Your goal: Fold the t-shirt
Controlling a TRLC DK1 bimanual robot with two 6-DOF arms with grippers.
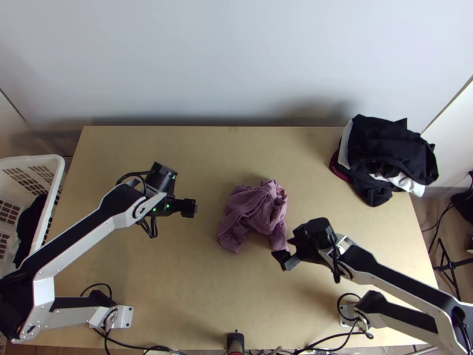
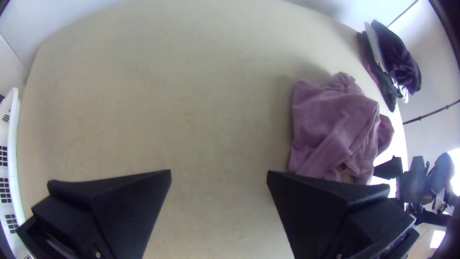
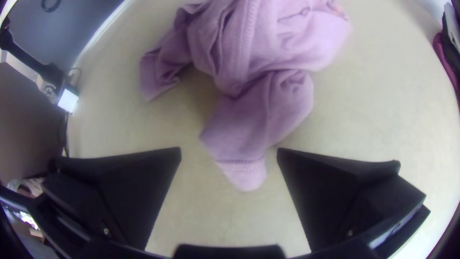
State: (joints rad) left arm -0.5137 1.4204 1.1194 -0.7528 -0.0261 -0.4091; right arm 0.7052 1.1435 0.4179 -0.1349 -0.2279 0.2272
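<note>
Crossing the bunched t-shirt (image 3: 282,105), stitching (image 3: 248,36) shows in right wrist view.

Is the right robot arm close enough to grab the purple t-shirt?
Probably yes. The right gripper is open, and a loose end of the bunched purple t-shirt points into the gap between its fingers. Nothing seems to be in the way, though it may need to move a little closer.
</note>
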